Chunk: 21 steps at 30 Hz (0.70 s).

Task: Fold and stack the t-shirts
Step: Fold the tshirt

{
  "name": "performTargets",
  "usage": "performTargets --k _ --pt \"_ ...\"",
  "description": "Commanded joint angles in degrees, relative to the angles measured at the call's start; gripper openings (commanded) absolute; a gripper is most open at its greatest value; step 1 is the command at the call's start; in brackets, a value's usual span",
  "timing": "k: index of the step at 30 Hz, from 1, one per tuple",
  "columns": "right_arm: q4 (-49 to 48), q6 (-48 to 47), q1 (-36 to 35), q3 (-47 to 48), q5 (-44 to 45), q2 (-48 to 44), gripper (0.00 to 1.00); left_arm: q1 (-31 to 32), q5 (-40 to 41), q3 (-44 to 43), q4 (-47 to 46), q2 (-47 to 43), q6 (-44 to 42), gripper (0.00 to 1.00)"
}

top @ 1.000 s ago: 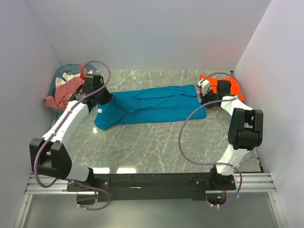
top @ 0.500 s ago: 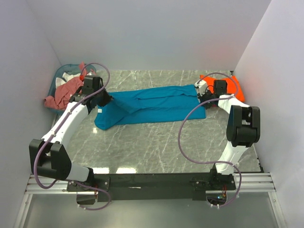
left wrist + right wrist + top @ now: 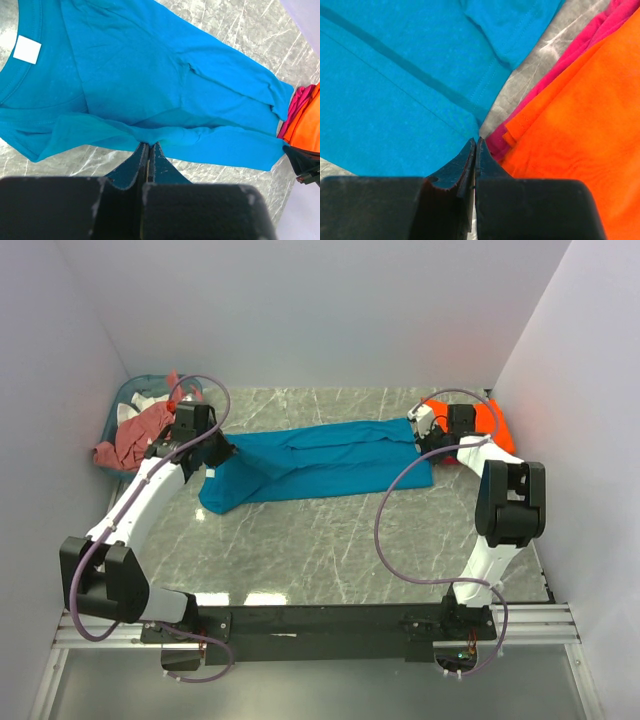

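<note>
The teal tee (image 3: 320, 460) lay stretched crosswise over the middle of the table (image 3: 330, 540), partly folded lengthwise, its neck end to the left with the white tag (image 3: 27, 49) showing. The left gripper (image 3: 148, 150) was at the neck end, fingers pressed together on a fold of the tee's near edge, the cloth gathering up toward the tips. The right gripper (image 3: 475, 145) sat at the opposite end, its fingers also pressed together, the tips at the teal hem just beside the orange tee (image 3: 570, 125); whether any cloth was caught between them could not be told. The orange tee lay folded at the far right of the table, on top of a magenta cloth (image 3: 570, 55) whose edge stuck out toward the teal one. The pink tee (image 3: 135, 435) hung crumpled over the rim of the basket (image 3: 125, 400) at the far left corner.
</note>
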State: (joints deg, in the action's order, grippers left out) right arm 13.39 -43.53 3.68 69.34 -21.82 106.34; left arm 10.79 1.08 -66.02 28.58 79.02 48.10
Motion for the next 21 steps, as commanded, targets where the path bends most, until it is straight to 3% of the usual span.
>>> performTargets --k 1,9,12,13,15,21 --pt "0.15 -0.77 -0.69 2.9 0.99 0.88 0.01 -0.42 -0.64 0.45 -0.8 -2.29 -0.46 0.0" --pt "0.24 -0.68 -0.96 3.43 1.7 1.76 0.03 -0.5 -0.64 0.63 -0.89 -2.12 -0.64 0.0" --pt "0.5 -0.51 -1.22 3.78 1.79 1.76 0.09 -0.42 -1.25 0.19 -1.07 -1.16 -0.9 0.0" --pt "0.76 -0.51 -1.22 4.13 1.7 1.59 0.19 -0.42 -1.52 -0.25 -1.07 -0.89 -1.07 0.01" --pt "0.94 0.11 -1.57 4.22 1.7 0.8 0.27 -0.42 -1.7 -0.69 -1.16 -0.02 -1.25 0.0" --pt "2.25 1.16 -2.36 5.71 -0.05 -1.84 0.32 -0.42 -2.49 -3.41 -1.16 3.23 -2.3 0.0"
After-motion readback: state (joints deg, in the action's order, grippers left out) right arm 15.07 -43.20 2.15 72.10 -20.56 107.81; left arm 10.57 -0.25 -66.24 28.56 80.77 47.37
